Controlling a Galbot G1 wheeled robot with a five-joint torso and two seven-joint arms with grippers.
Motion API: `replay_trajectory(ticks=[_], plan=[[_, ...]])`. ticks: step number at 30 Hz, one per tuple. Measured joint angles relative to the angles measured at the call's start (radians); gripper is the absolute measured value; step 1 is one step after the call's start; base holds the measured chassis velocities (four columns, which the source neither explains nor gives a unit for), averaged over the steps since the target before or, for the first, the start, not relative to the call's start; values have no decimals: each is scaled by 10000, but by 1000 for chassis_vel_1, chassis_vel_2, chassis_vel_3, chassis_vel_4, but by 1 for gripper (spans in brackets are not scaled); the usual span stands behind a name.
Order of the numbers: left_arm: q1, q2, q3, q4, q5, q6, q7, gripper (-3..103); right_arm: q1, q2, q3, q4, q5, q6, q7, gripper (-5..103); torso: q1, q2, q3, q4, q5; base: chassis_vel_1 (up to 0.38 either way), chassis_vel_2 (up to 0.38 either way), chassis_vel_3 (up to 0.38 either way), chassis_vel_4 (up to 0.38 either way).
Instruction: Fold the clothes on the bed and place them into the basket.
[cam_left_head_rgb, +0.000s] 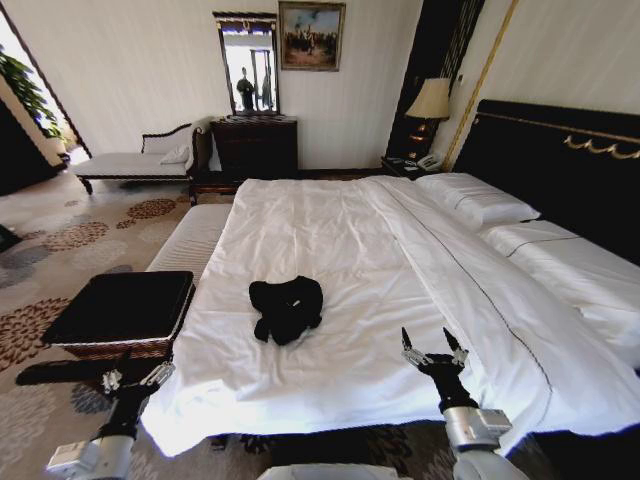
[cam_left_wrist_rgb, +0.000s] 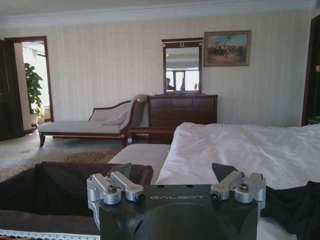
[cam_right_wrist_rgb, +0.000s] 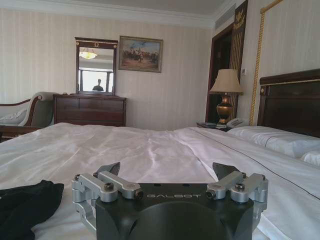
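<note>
Shirt crumpled on bed, both your grippers empty.
Left gripper (cam_left_head_rgb: 137, 372) fingers apart near basket (cam_left_head_rgb: 118, 308) beside bed (cam_left_head_rgb: 330, 250); black shirt (cam_left_head_rgb: 287, 308) bunched mid-bed, near front edge; right gripper (cam_left_head_rgb: 434, 347) fingers apart over the sheet, right of shirt.

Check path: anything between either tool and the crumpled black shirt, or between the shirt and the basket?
Nothing visible. The black shirt lies crumpled on bare white sheet of the bed. Right tool and left tool, both open, face it across clear sheet. The basket sits beside the bed's left edge, its black top unobstructed.
</note>
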Motion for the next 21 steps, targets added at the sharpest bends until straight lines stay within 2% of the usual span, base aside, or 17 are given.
replay_trajectory(ticks=[21], plan=[[-51,9,21,99,-36,24,-29,92,21,20,-88,-46,-10,21,82,100,1,0,0,1,0,-31,80,32,-88]])
